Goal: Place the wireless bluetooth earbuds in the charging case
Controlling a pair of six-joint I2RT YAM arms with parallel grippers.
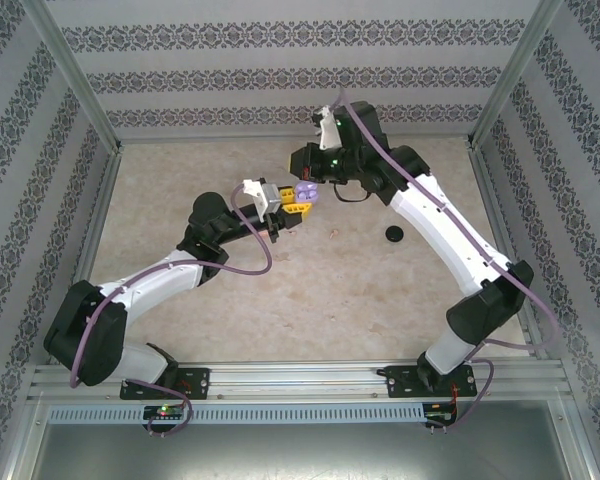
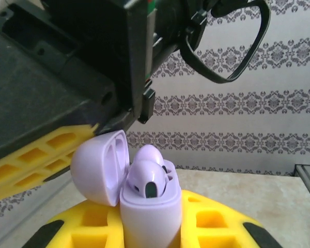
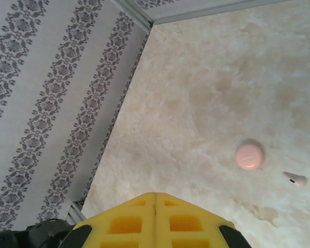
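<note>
Beige marbled tabletop (image 1: 280,300), patterned walls around it. Your left gripper (image 1: 298,206) clamps the purple charging case (image 2: 150,219) with its lid (image 2: 99,165) swung open and a purple earbud (image 2: 149,178) seated inside (another sits behind it). Your right gripper (image 3: 155,206) has its yellow fingers pressed together, close beside that lid. On the table, a pink earbud (image 3: 294,179) lies near a pink case (image 3: 249,155).

Top camera looks down from behind the arms (image 1: 450,240); left wrist camera sits close to the purple case (image 2: 150,206) (shared with top); right wrist faces the table (image 3: 206,103).
</note>
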